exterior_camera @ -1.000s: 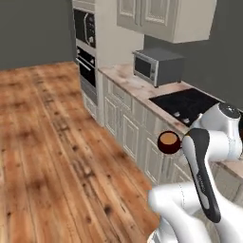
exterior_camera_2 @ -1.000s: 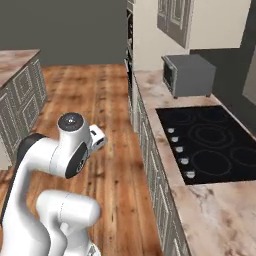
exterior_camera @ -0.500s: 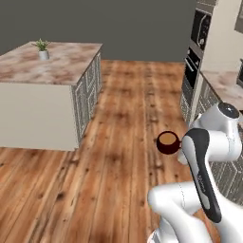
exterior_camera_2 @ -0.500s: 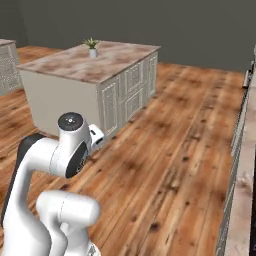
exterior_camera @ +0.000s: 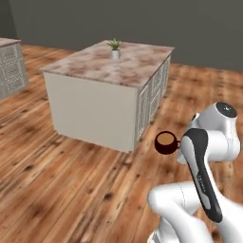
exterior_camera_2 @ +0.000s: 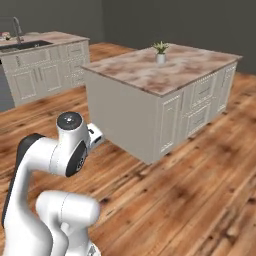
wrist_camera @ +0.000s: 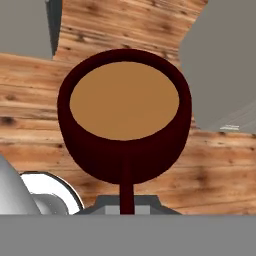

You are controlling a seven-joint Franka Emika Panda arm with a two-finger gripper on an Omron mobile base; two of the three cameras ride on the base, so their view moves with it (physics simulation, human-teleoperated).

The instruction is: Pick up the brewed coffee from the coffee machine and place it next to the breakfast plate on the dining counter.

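The pincer (wrist_camera: 127, 207) is pressed together on the thin handle of the brewed coffee (wrist_camera: 124, 117), carrying the dark maroon mug upright in the air above the wooden floor (exterior_camera: 57, 185). In the hand view the handle runs straight down from the mug's wall into the pincer, and the light-brown coffee surface lies level inside the rim. From the left base view the mug (exterior_camera: 165, 142) hangs just to the left of the arm's dark wrist link, on the near right side of a kitchen island (exterior_camera: 114, 90). The island has a pinkish marbled top and cream panelled sides, and a small potted plant (exterior_camera: 115, 48) stands in the middle of its top. At far left in the right base view runs the dining counter (exterior_camera_2: 42, 62) with its grey faucet (exterior_camera_2: 16, 29).
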